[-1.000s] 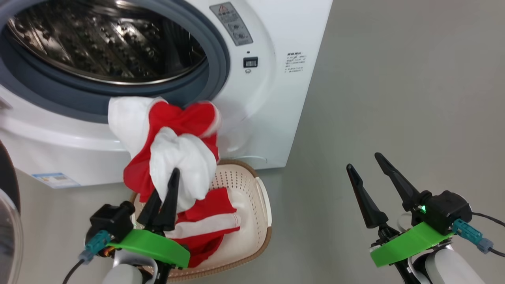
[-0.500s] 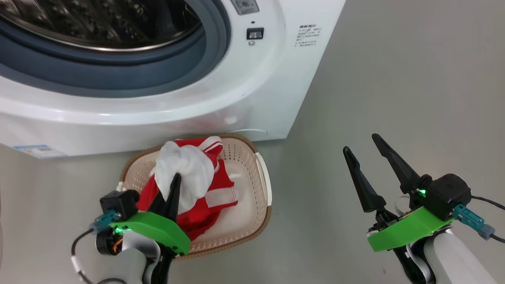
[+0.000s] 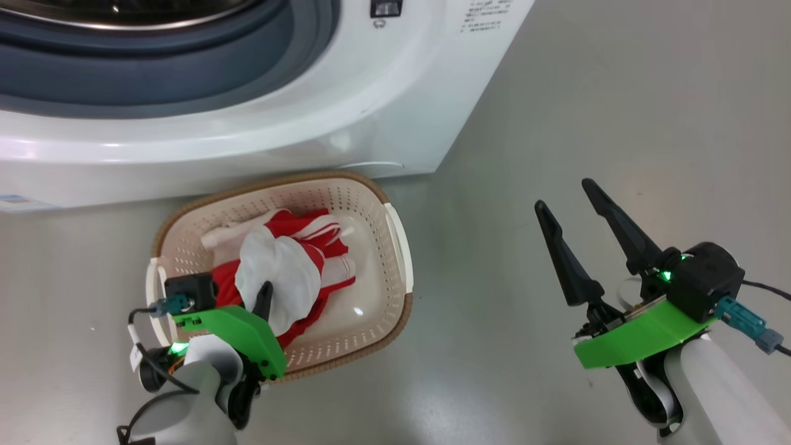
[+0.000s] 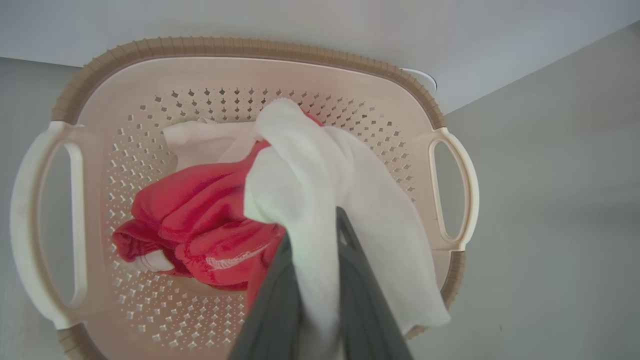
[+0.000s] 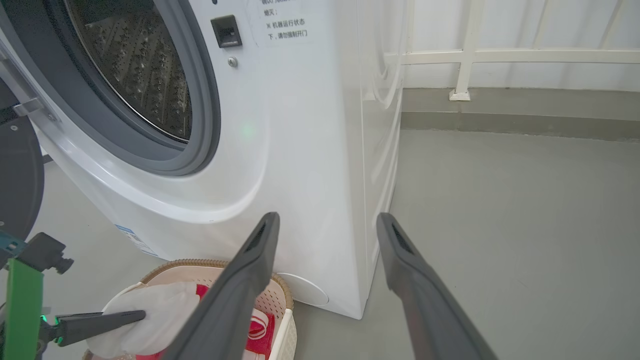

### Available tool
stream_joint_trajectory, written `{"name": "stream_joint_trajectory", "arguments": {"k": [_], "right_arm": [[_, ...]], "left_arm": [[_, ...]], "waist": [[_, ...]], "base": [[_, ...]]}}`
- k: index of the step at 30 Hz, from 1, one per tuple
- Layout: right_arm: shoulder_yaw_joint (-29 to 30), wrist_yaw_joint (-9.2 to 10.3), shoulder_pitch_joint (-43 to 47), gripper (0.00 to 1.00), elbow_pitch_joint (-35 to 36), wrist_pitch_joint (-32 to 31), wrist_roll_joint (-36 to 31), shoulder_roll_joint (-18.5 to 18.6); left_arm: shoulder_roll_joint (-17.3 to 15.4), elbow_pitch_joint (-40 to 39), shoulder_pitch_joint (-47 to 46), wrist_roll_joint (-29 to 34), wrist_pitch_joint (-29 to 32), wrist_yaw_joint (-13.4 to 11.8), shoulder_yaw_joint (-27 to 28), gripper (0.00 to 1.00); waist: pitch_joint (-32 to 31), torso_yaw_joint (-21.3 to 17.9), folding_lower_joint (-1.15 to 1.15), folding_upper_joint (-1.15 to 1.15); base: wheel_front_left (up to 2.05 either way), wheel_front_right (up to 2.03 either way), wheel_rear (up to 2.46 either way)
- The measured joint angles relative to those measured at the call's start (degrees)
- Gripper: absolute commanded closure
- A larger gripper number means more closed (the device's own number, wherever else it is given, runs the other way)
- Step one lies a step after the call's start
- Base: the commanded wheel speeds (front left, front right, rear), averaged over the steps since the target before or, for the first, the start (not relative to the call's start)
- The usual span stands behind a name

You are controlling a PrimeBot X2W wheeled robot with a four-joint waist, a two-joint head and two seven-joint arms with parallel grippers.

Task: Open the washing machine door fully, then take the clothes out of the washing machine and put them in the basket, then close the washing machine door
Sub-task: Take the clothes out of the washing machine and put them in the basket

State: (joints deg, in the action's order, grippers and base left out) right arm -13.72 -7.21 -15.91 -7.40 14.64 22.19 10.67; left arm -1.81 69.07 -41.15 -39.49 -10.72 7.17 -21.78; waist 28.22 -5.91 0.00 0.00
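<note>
Left wrist view: left gripper (image 4: 315, 229) pinches the clothes (image 4: 200, 210) inside the basket (image 4: 240, 47); their white fold hangs toward its rim at lower right and could spill over on release. Meanwhile the right gripper (image 3: 563, 193) gapes wide, empty.

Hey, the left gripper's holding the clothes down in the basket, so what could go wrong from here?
1. The left gripper is shut on the white part of the clothes; lifting before it opens could drag them out of the basket.
2. That white fabric hangs close to the basket's rim, so on release some may spill onto the floor.
</note>
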Motion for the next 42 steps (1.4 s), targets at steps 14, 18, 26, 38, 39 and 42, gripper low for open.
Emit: {"name": "stream_joint_trajectory", "arguments": {"k": [14, 18, 26, 38, 39, 42], "right_arm": [[-0.33, 0.0, -2.11, 0.0, 0.04, 0.0, 1.52, -0.63], [-0.31, 0.0, -2.12, 0.0, -0.38, 0.0, 1.52, -1.07], [-0.27, 0.0, -1.85, 0.0, -1.35, 0.0, 1.85, -1.54], [1.74, 0.0, 2.41, 0.0, -2.5, 0.0, 1.55, -1.67], [1.83, 0.0, 2.82, 0.0, -2.55, 0.0, 1.43, -1.68], [2.09, 0.0, 4.15, 0.0, -2.77, 0.0, 1.34, -1.75]], "left_arm": [[-0.89, 4.72, -3.79, 0.67, 2.66, -0.34, -2.5, 0.18], [-0.96, 5.01, -3.97, 0.77, 2.77, -1.25, -2.85, 0.0], [-0.71, 5.09, -3.5, 0.44, -1.05, -1.43, -2.77, 0.0], [-1.23, -7.76, 4.67, 2.94, -3.58, -1.69, -0.37, 0.0], [-1.22, -9.6, 5.84, 3.58, -3.58, -1.7, 0.22, 0.0], [-1.27, -15.22, 9.88, 5.66, -3.58, -2.19, 2.42, 0.0]], "waist": [[4.74, -3.15, 0.0, 0.0], [4.05, -3.54, 0.0, 0.0], [0.45, -3.03, 0.0, 0.0], [-8.13, -1.41, 0.0, 0.0], [-8.91, -1.23, 0.0, 0.0], [-11.29, -0.65, 0.0, 0.0]], "base": [[0.0, 0.0, 0.0], [0.0, 0.0, 0.0], [0.0, 0.0, 0.0], [0.0, 0.0, 0.0], [0.0, 0.0, 0.0], [0.0, 0.0, 0.0]]}}
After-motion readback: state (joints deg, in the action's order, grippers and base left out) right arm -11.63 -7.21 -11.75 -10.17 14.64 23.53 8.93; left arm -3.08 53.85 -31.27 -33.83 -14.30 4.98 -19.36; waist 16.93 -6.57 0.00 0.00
